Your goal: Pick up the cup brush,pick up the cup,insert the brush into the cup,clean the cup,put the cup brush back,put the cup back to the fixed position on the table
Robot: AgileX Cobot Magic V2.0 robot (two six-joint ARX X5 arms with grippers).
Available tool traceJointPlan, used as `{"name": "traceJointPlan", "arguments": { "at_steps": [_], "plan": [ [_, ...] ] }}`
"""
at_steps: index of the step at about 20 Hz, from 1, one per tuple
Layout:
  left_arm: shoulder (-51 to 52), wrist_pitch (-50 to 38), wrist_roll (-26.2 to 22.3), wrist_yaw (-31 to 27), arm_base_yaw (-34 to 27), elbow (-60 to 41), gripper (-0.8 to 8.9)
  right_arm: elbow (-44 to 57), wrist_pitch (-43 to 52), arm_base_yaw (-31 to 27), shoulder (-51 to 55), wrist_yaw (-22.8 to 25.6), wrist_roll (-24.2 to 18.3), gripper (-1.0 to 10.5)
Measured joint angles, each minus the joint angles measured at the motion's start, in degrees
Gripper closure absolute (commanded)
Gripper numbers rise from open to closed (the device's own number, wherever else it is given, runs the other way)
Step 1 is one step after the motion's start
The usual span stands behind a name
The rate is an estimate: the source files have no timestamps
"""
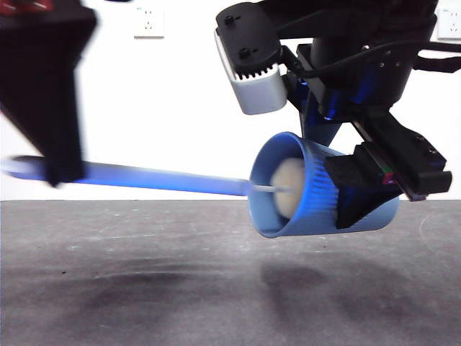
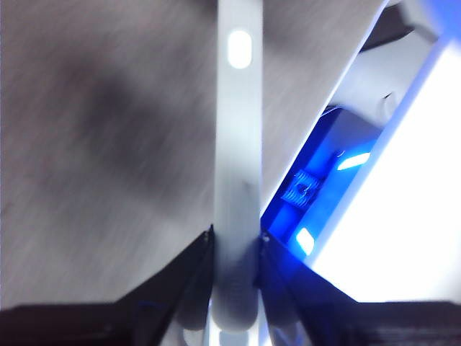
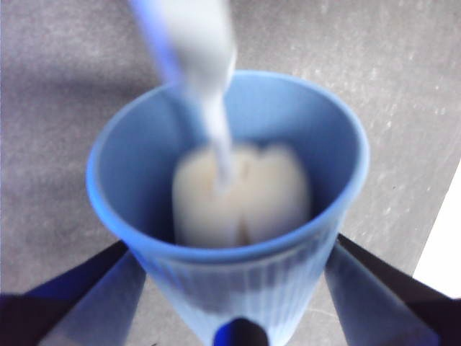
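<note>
Left tool (image 1: 54,173) clamped on cup brush (image 1: 166,179), sponge head inside tilted cup (image 1: 302,189); right tool (image 1: 364,189) gripping cup above table (image 1: 216,288)

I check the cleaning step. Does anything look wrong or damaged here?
Nothing stands out. The right gripper holds the cup tipped on its side above the table, and the left gripper holds the cup brush with its sponge inside.

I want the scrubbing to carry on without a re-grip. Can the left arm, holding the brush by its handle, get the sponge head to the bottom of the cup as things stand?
Probably yes. The left gripper is shut on the cup brush, and its sponge head already sits deep inside the cup, which the right gripper holds tipped with the mouth facing the brush. Nothing blocks the opening.
</note>
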State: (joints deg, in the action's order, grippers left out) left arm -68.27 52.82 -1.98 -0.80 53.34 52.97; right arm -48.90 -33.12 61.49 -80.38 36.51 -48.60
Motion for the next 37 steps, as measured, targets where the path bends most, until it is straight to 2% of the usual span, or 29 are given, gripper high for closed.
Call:
{"name": "traceJointPlan", "arguments": {
  "at_steps": [4,7,10,13,16,20,23,27,33,37],
  "plan": [
    [5.03,9.66,-0.07,-2.93,0.00,0.00,8.22,-0.02,-0.94,-0.02,0.00,2.93,1.88,9.6],
    [9.92,14.25,1.07,-3.76,-0.02,0.00,8.22,-0.02,-1.29,-0.85,0.42,5.49,6.29,9.6],
    [14.88,17.86,3.13,-6.51,-0.02,0.00,8.22,-0.02,-1.42,-2.82,3.15,8.33,15.06,9.6],
    [18.58,18.49,7.61,-11.72,-0.02,0.00,8.22,-0.02,-1.68,-5.44,7.17,8.50,25.14,9.6],
    [19.39,14.80,15.17,-18.62,-0.15,-0.02,8.22,-0.11,-1.70,-7.61,13.33,6.84,35.32,9.6],
    [15.54,-2.08,24.13,-19.21,-1.92,-0.02,8.22,-0.44,1.66,-9.75,23.85,-3.43,50.10,9.6],
    [8.63,-10.88,26.99,-20.09,-4.04,-0.02,8.22,-0.83,4.44,-9.75,30.62,-7.89,56.57,9.6],
    [-2.67,-18.60,30.93,-19.47,-8.07,-0.02,8.22,-0.90,3.56,-9.75,36.41,-8.04,60.28,9.6],
    [-17.57,-27.89,33.16,-16.52,-12.13,-0.02,8.22,-0.90,0.92,-9.75,39.30,-8.04,60.94,9.6],
    [-23.37,-35.74,33.18,-14.56,-13.55,-0.02,8.22,-0.90,0.20,-9.75,39.12,-8.07,61.07,9.6]
  ]
}}
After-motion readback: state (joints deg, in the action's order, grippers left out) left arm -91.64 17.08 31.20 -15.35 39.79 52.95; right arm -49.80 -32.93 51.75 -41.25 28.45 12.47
